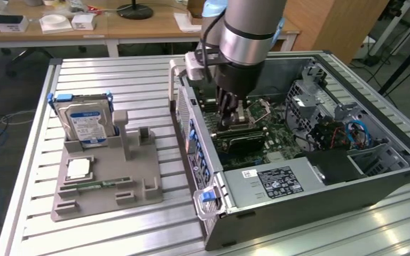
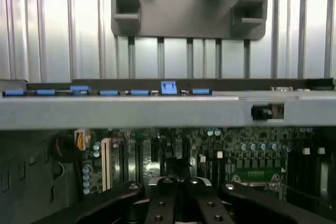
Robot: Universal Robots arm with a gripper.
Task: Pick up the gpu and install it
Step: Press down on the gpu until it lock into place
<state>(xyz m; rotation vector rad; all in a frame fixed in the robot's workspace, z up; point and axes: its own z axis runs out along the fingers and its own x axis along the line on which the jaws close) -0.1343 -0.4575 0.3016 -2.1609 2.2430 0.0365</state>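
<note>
The arm reaches down into the open computer case (image 1: 376, 176), which lies on its side on the slatted metal worktop (image 1: 119, 72) at the exterior view's right. The gripper (image 1: 228, 121) sits low inside the case, just above the green motherboard (image 1: 276, 149). Directly under it lies the gpu (image 1: 239, 141), a dark flat card resting across the board near the case's left wall; the jaws appear to meet its upper edge and are shut, but whether they are pinching it cannot be told. In the wrist view the gripper (image 2: 178, 198) shows as dark linkages pointing at the motherboard (image 2: 252, 156) and its row of slots, with the case's grey wall (image 2: 157, 111) running across beyond them.

To the exterior view's left, well apart from the case, a grey parts holder (image 1: 105, 186) rests on the worktop. A silver hard drive (image 1: 87, 125) with a blue-white label stands upright in its far slot, and a narrow green memory stick (image 1: 104, 184) lies flat nearer the front. The power supply (image 1: 273, 184) fills the case's near corner.
</note>
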